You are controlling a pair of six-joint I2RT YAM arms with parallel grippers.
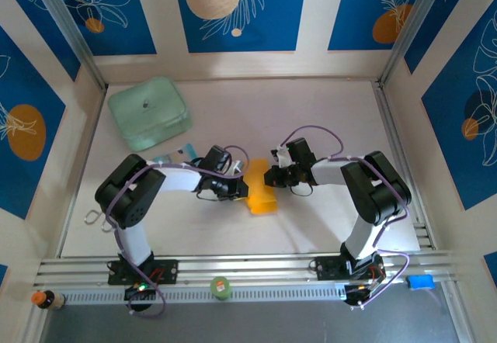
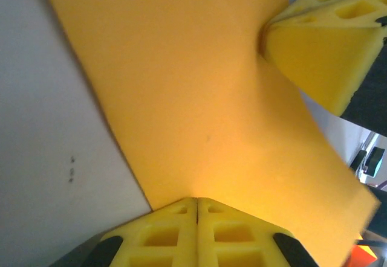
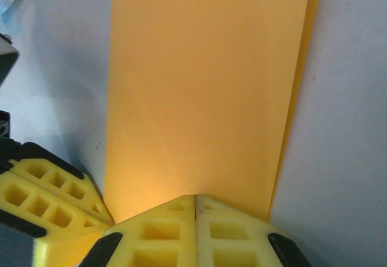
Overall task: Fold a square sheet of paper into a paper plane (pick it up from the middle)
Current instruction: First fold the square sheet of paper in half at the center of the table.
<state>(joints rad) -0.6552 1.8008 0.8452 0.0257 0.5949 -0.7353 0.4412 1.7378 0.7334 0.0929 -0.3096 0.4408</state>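
Pinching the square sheet of paper (image 1: pixel 262 190) from opposite sides, my left gripper (image 2: pixel 196 202) and my right gripper (image 3: pixel 195 198) each have their yellow fingers pressed flat together with an edge of the orange-yellow sheet caught between them; from the top camera the paper sits near the middle of the table (image 1: pixel 326 110), between my two wrists, its near end jutting toward my bases; in the left wrist view it fans away from my closed fingertips, and the right gripper bites it at the upper right; in the right wrist view it looks doubled over (a second layer's edge peeks out along its right side); the mint-green box (image 1: pixel 149 112) lies well apart at the far left, and a small blue-and-white packet (image 1: pixel 172 155) lies beside my left arm.
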